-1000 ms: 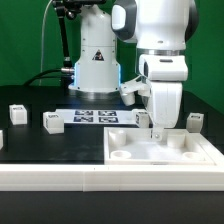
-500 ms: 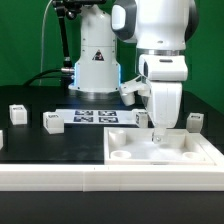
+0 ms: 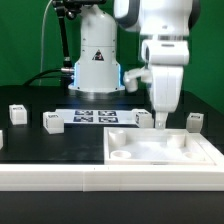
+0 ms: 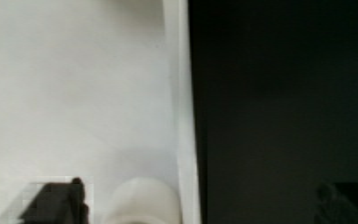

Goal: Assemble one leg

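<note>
1. The gripper is lowered at the far edge of the white panel.
2. In the wrist view its two dark fingers are spread wide. The panel's edge and the black table lie between them, and nothing is gripped.
3. A pale rounded shape is seen on the panel just beside one finger. What it is cannot be told.
4. The nearest leg lies flat on the table, just beside the gripper on the exterior view's left.
5. A second leg lies near the gripper on the exterior view's right.
6. A third leg and a fourth leg are set well apart from the gripper, toward the exterior view's left.
7. The marker board lies flat between the third leg and the nearest leg, in front of the robot base.
</note>
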Controlling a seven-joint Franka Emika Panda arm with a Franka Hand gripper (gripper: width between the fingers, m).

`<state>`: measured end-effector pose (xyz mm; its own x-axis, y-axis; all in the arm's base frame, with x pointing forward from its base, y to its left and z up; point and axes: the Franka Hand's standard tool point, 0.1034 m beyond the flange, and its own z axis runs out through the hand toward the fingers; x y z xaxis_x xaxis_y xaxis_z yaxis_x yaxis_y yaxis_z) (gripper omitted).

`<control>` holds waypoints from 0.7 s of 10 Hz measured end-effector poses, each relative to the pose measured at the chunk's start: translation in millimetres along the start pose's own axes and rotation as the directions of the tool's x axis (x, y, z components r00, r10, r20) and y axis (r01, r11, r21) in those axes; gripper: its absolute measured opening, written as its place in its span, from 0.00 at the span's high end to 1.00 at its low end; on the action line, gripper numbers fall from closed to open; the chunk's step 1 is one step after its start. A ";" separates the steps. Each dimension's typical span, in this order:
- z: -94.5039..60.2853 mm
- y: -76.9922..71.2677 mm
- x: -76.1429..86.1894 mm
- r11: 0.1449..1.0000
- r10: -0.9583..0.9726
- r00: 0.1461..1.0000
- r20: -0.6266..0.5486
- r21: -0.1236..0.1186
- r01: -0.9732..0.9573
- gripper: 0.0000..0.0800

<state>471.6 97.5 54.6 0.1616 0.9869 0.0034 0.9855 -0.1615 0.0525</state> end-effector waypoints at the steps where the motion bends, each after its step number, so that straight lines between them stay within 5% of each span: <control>1: -7.2 -3.6 5.0 1.000 0.016 1.000 -0.002 -0.010 -0.017 0.19; 7: -6.1 -3.8 6.5 0.958 0.286 0.958 -0.012 -0.012 -0.287 0.19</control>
<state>468.6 104.5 60.5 0.4365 0.8992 0.0304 0.8971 -0.4375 0.0610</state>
